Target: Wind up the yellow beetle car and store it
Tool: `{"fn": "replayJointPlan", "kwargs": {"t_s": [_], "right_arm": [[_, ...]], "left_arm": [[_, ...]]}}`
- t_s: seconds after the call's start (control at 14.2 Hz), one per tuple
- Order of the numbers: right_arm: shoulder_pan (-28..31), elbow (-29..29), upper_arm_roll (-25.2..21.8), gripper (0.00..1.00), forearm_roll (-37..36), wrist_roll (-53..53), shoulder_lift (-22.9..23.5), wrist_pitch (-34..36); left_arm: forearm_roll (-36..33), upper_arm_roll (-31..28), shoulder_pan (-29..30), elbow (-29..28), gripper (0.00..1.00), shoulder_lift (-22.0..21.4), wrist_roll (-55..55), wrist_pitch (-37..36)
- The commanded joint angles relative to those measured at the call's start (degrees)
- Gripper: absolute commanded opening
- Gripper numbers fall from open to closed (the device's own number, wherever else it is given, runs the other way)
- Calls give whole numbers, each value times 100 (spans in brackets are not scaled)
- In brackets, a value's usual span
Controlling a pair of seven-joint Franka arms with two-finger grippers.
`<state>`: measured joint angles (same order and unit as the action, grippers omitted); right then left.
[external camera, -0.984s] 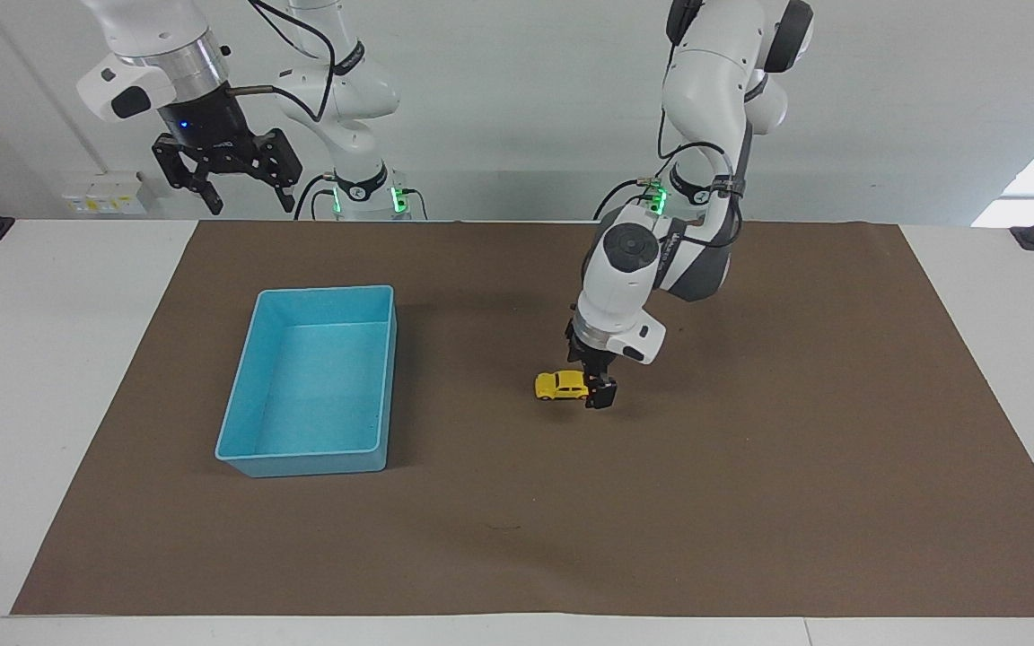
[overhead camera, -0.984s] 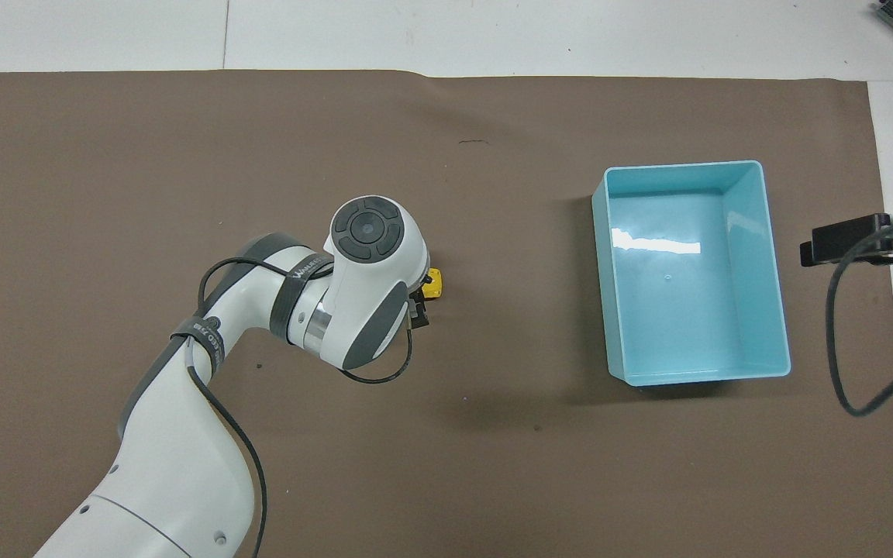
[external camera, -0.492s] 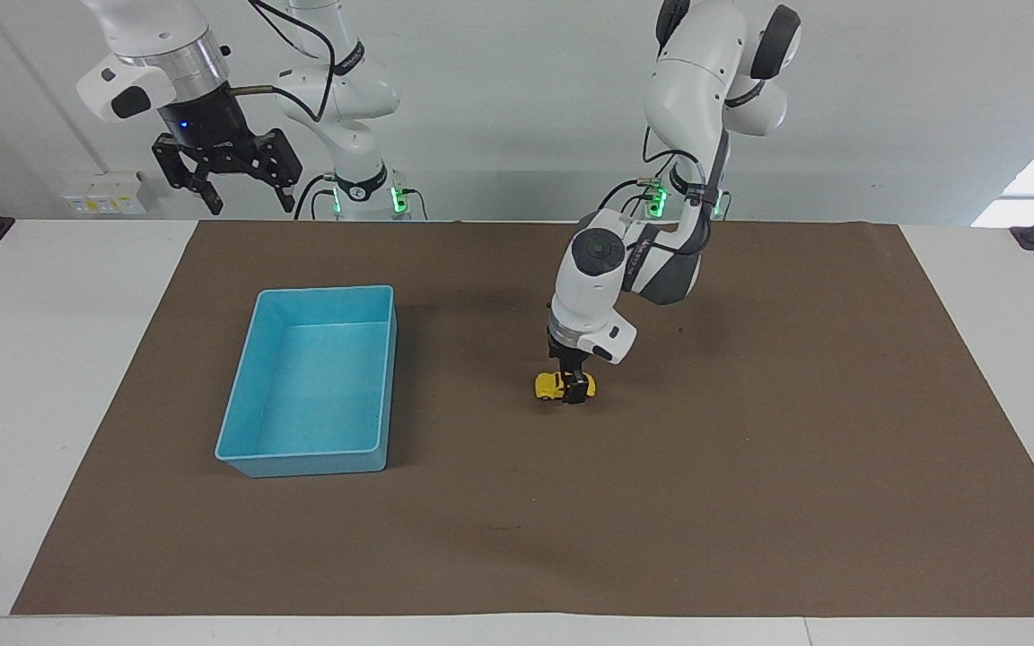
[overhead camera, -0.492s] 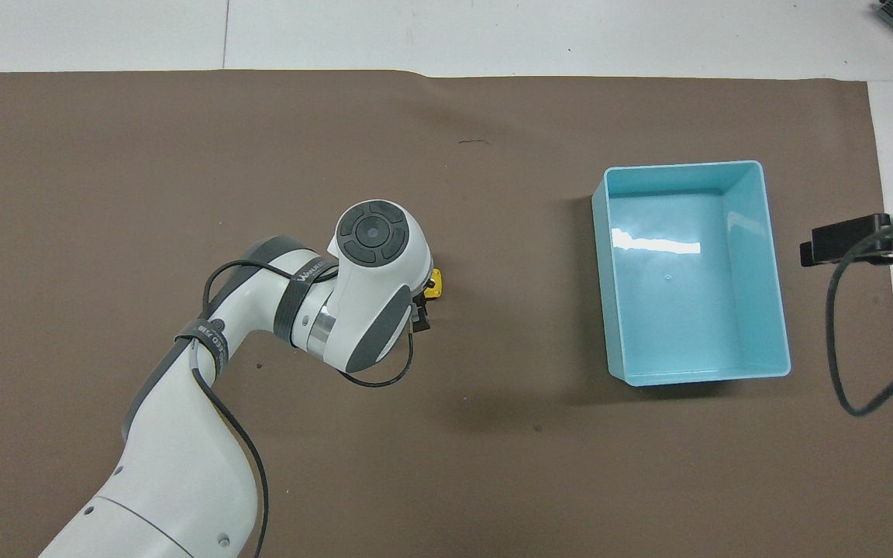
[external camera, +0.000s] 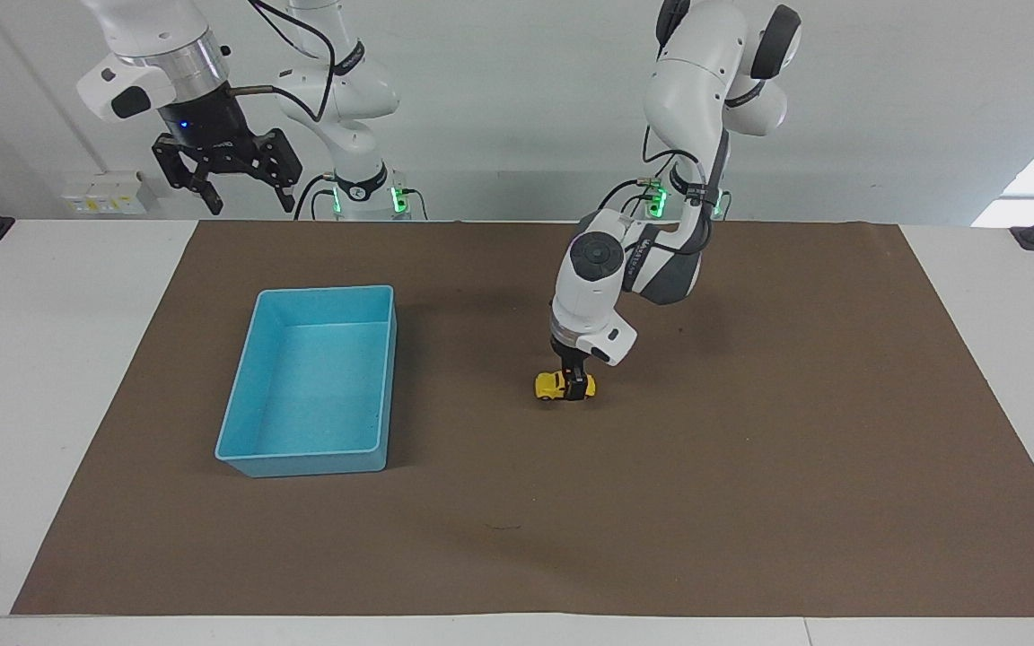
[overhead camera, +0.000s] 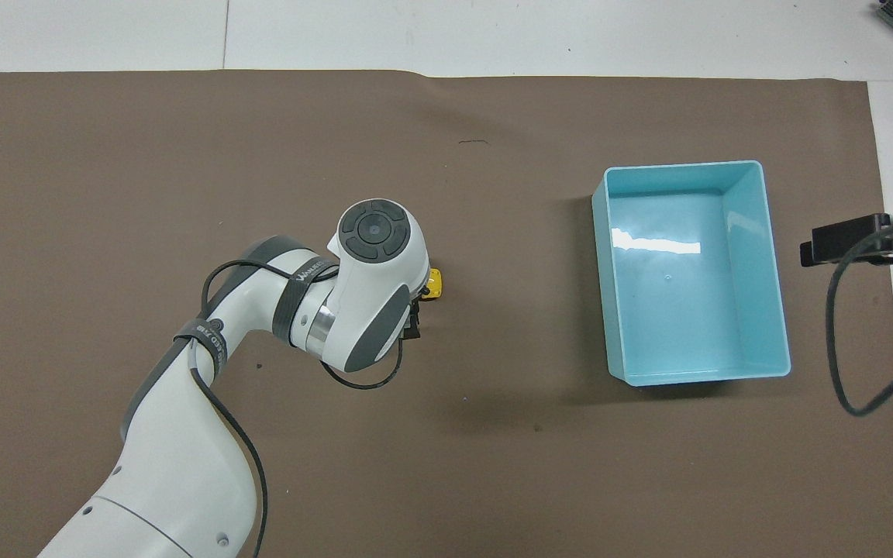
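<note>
Beetle car (external camera: 555, 385), yellow, tiny, light, hard and slick, on tabletop mat beside blue bin (external camera: 239, 453); best pinched across flanks by left hand (external camera: 576, 388), straddling it unclenched; right hand (external camera: 226, 179) idle, spread.

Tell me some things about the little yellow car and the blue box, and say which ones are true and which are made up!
1. The yellow beetle car is inside the blue bin. False: it sits on the brown mat, apart from the bin.
2. The blue bin has nothing in it. True.
3. The left gripper is down at the car. True.
4. The right gripper is reaching into the bin. False: it waits high up, jaws open.
5. The car lies toward the left arm's end from the bin. True.
</note>
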<state>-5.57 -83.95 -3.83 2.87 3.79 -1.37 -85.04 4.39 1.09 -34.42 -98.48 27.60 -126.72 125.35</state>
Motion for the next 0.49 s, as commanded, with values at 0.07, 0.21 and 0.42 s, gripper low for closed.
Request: {"fn": "replayJointPlan", "kwargs": {"t_s": [0.07,0.21,0.42], "right_arm": [[38,-60,5,100,-14,96,-82,22],[38,-60,5,100,-14,96,-82,22],[38,-60,5,100,-14,96,-82,22]], "left_arm": [[0,-100,-56,74,100,-62,104,-151],[-17,-100,-21,92,98,-53,121,-107],[-17,-100,-21,83,79,-44,130,-98]]}}
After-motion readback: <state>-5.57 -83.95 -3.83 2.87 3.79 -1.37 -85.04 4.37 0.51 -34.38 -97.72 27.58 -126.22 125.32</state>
